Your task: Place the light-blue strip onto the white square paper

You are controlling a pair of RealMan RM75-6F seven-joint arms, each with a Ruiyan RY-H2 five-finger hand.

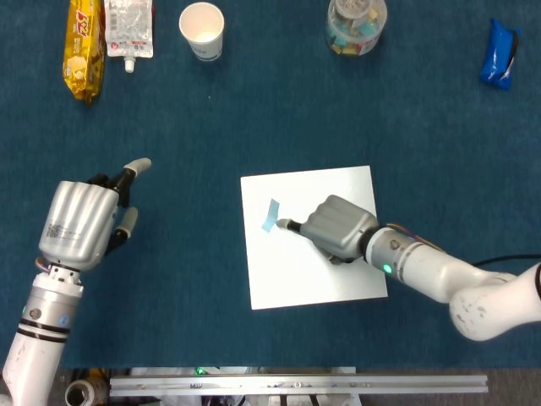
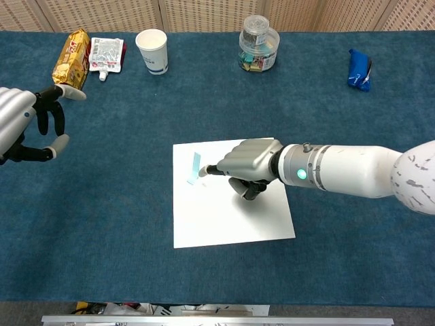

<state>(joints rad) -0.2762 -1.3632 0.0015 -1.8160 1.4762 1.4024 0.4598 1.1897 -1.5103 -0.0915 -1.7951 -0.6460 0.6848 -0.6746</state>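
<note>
The light-blue strip [image 1: 270, 215] [image 2: 195, 168] lies on the left part of the white square paper [image 1: 313, 272] [image 2: 217, 221], partly lifted off it. My right hand [image 1: 338, 228] [image 2: 249, 161] rests low over the middle of the paper. Its fingers are curled in except one, which is stretched out so that its tip touches the strip's lower end. It holds nothing. My left hand [image 1: 83, 222] [image 2: 20, 123] hovers far off at the left over the blue cloth, with its fingers apart and nothing in them.
Along the far edge stand a yellow snack pack [image 1: 83, 46], a clear pouch [image 1: 129, 25], a paper cup [image 1: 202, 30], a plastic jar [image 1: 356, 24] and a blue packet [image 1: 500, 52]. Blue cloth covers the table.
</note>
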